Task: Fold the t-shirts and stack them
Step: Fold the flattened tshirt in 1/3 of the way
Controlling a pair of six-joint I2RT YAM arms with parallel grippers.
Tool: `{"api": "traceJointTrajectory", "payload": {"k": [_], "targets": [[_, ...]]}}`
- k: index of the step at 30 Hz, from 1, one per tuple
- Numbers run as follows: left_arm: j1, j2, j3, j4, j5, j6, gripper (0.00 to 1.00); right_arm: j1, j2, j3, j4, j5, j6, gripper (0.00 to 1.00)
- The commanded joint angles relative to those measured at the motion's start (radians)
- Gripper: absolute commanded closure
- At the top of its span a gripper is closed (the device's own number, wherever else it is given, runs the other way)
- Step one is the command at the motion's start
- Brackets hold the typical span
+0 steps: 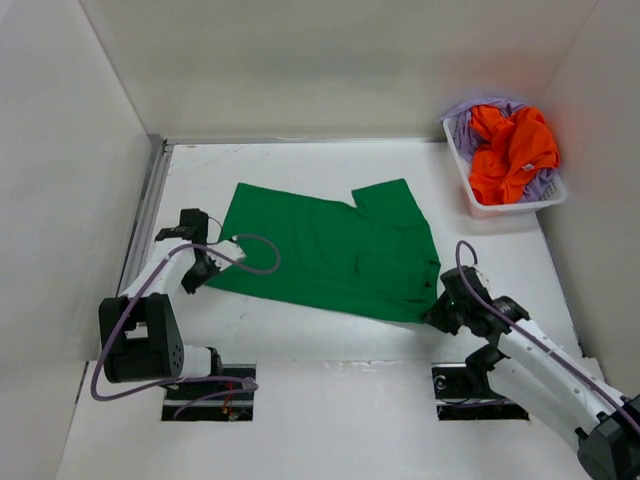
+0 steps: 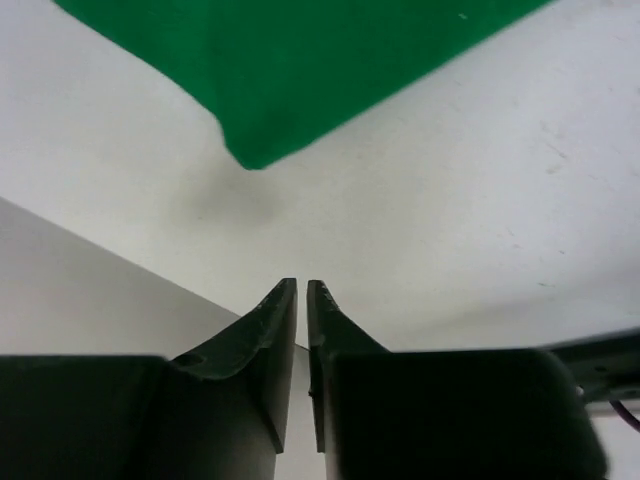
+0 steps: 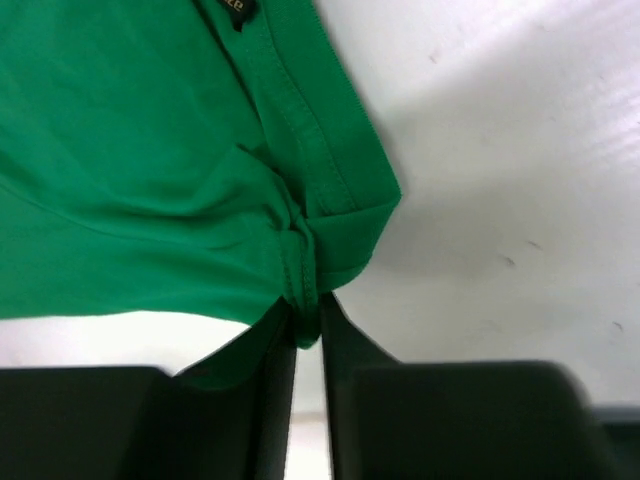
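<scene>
Lying spread on the white table [image 1: 300, 165], the green t-shirt [image 1: 330, 250] has its near right corner pinched in the right gripper [image 3: 308, 320], its arm bent low. The left gripper [image 2: 302, 288], fingers almost touching around nothing, points at the shirt's left corner, clear of it in its wrist view. By the right wall [image 1: 600, 120], a white basket [image 1: 505, 208] holds the orange t-shirt [image 1: 512, 150] over the lavender t-shirt [image 1: 468, 128].

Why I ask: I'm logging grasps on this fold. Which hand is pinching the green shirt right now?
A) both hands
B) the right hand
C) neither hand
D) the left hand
B: the right wrist view shows the right hand closed on a bunched edge of the green shirt. The left hand is shut on nothing, with the shirt's corner lying apart from it.
</scene>
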Motion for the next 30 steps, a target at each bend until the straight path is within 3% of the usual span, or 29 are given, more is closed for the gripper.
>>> {"api": "traceJointTrajectory", "payload": {"k": [1,4,6,10,18,24,30], "targets": [[-0.004,-0.032,-0.018,-0.045,0.025,-0.032,0.83,0.034,-0.018,0.057,-0.131,0.036,0.036,0.79],[0.004,-0.017,-0.010,0.027,0.019,-0.061,0.63,0.034,-0.029,0.059,-0.134,0.049,0.035,0.61],[0.002,0.010,0.010,0.080,0.019,-0.069,0.51,0.034,-0.018,0.063,-0.129,0.043,0.029,0.57],[0.024,0.095,0.067,0.194,0.043,-0.075,0.45,0.048,0.009,0.097,-0.142,0.064,0.026,0.51],[0.068,0.388,0.255,0.153,0.103,-0.159,0.50,0.103,0.037,0.192,-0.181,0.127,0.018,0.51],[0.048,0.448,0.311,0.058,0.209,-0.187,0.55,0.119,0.061,0.261,-0.226,0.167,-0.010,0.51],[0.038,0.469,0.285,0.016,0.226,-0.199,0.71,0.111,0.086,0.286,-0.224,0.167,-0.057,0.52]]}}
